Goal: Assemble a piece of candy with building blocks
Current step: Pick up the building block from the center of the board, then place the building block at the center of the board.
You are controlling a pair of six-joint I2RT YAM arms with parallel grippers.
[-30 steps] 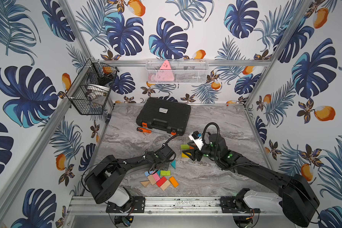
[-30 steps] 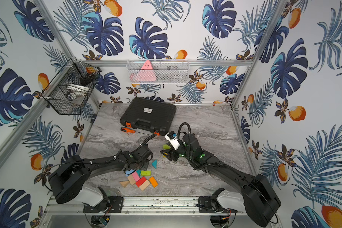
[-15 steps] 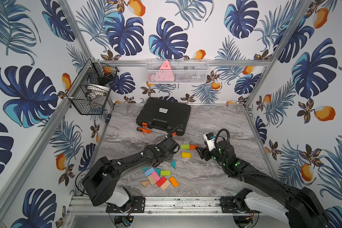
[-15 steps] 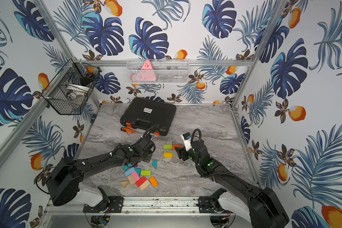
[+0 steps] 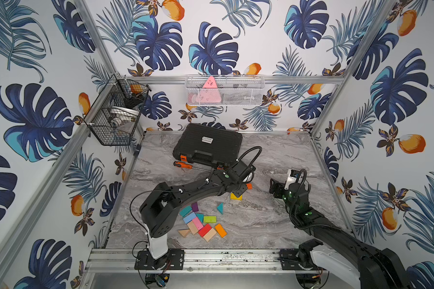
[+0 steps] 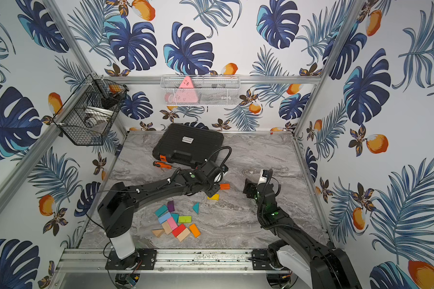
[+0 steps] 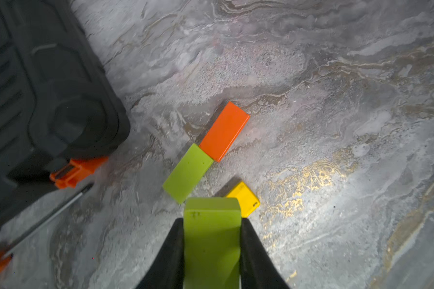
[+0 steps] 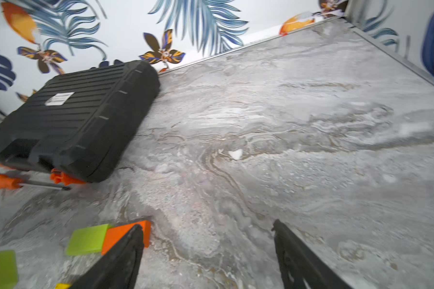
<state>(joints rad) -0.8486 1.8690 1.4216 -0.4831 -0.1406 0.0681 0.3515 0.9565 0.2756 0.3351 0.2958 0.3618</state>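
Note:
My left gripper (image 7: 212, 220) is shut on a lime-green block (image 7: 212, 240), held well above the table. Ahead of it in the left wrist view, a second green block (image 7: 188, 174) and an orange block (image 7: 224, 131) lie end to end, with a yellow block (image 7: 243, 199) beside them. In both top views this gripper (image 5: 238, 191) hides the green one; the orange block (image 5: 248, 186) and yellow block (image 5: 236, 196) show. Several loose building blocks (image 5: 201, 225) lie near the front. My right gripper (image 8: 208, 226) stands open and empty, to the right of the orange block (image 8: 125, 235).
A black tool case (image 5: 208, 146) sits at the back left with an orange-handled screwdriver (image 5: 183, 164) in front of it. A black wire basket (image 5: 115, 117) hangs on the left wall. A white mesh basket (image 5: 224, 91) hangs on the back wall.
My right gripper has let go at the middle blocks, pulled back to the right and opened wide. My left gripper has moved from the front pile to the middle with the green block.

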